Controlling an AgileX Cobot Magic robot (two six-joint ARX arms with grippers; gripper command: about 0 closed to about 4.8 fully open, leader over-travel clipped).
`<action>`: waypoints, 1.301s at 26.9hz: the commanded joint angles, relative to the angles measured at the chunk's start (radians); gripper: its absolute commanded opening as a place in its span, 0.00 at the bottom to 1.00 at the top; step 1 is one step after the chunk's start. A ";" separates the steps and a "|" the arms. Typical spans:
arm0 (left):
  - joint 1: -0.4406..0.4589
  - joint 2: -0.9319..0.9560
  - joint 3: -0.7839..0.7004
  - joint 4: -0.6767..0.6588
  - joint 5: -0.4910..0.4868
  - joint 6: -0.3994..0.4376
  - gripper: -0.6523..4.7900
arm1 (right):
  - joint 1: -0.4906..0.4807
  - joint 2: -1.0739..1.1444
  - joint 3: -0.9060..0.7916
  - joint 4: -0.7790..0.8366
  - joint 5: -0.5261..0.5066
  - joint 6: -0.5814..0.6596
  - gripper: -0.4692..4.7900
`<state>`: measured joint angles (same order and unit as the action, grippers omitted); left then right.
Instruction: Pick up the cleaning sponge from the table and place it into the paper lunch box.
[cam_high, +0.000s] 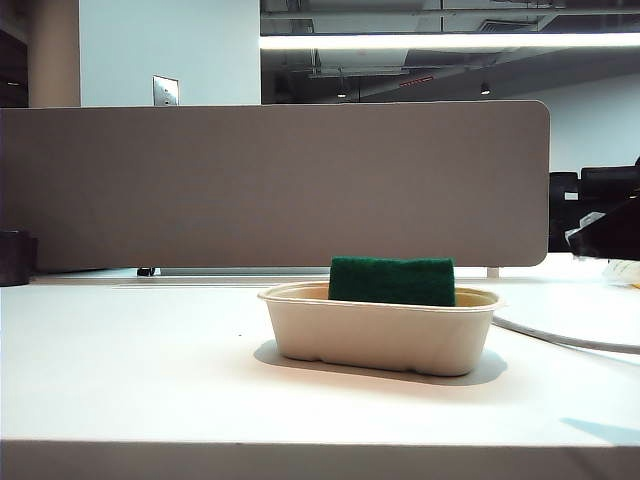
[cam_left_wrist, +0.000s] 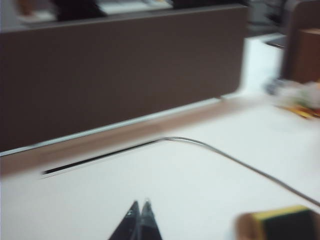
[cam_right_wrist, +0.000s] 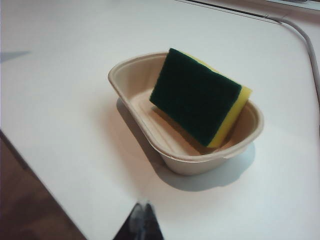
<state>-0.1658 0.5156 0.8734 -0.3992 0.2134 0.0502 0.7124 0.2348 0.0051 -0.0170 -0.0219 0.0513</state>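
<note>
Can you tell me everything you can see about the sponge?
The sponge is a block of bright yellow foam with a dark green scrubby layer on one face. It sits inside the beige paper box on the white table, tilted, leaning on the box's wall, with its lower edge down near the box floor. Its top pokes up above the rim, as the exterior view shows. Only the box touches it. No tool holds it; the left tool and right tool are both shut and away from it.

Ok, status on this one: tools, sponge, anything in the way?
Left tool shut, empty, above bare table. Right tool shut, empty, off to the side of the paper lunch box. Cleaning sponge in box, tilted, green face up. Nothing obstructing.
</note>
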 joint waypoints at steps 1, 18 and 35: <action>0.067 -0.134 -0.128 0.051 -0.120 -0.006 0.11 | 0.002 -0.001 0.002 0.014 0.001 0.000 0.08; 0.154 -0.512 -0.691 0.248 -0.254 -0.238 0.11 | 0.002 -0.001 0.002 0.015 0.000 0.000 0.08; 0.154 -0.513 -0.853 0.370 -0.235 -0.129 0.11 | 0.002 -0.002 0.002 0.014 0.000 0.000 0.08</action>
<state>-0.0128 0.0025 0.0357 -0.0742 -0.0227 -0.0895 0.7132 0.2340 0.0051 -0.0170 -0.0219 0.0513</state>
